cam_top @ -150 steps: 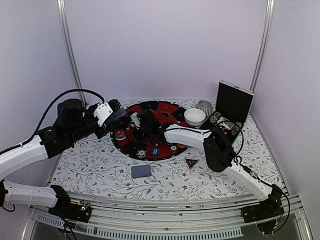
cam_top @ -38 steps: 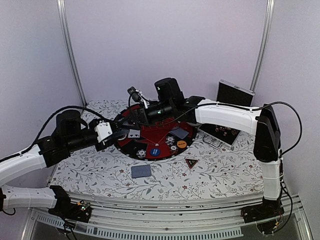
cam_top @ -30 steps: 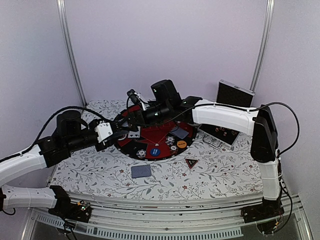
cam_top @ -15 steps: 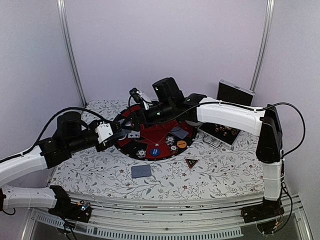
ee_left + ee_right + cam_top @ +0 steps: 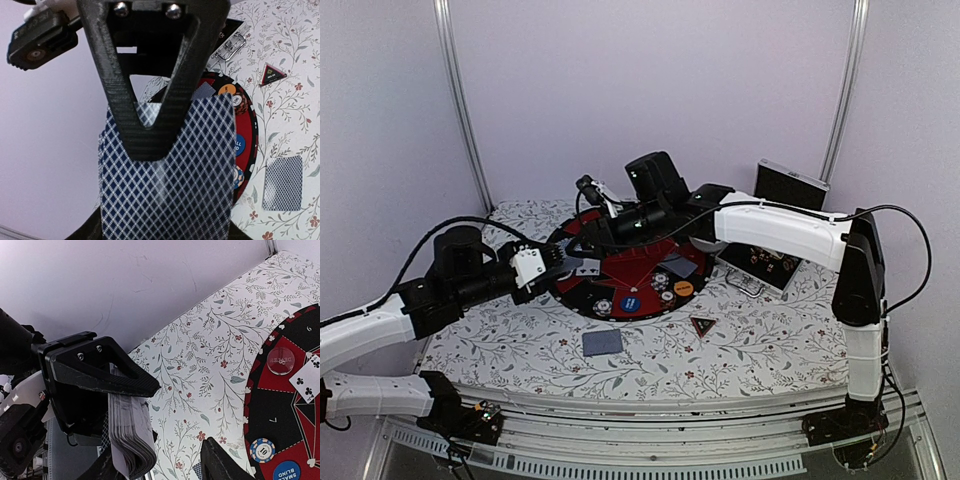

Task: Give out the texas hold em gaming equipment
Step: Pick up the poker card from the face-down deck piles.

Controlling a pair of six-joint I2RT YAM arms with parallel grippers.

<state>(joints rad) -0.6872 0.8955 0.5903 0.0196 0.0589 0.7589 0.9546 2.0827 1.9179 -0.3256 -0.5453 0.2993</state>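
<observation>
My left gripper (image 5: 560,260) is shut on a deck of playing cards (image 5: 190,190) with blue diamond backs, held over the left rim of the round black-red board (image 5: 640,272). The right gripper (image 5: 160,467) reaches across from the right. Its jaws are apart around the deck's (image 5: 131,435) free end, and the right finger stands clear of it. On the board lie striped chips (image 5: 605,308), a blue disc (image 5: 631,301), an orange disc (image 5: 683,288) and a card (image 5: 680,265). A triangular marker (image 5: 703,325) and one card (image 5: 603,343) lie on the floral cloth.
A silver-edged black case (image 5: 788,192) stands open at the back right, its tray (image 5: 765,265) beside the board. The right arm spans the board's far half. A face-up clubs card (image 5: 306,382) and a clear disc (image 5: 280,361) lie on the board's left part.
The right gripper's jaws have narrowed around the deck's end over the last second. The right arm shifted slightly above the board. The left gripper kept the deck in place.
</observation>
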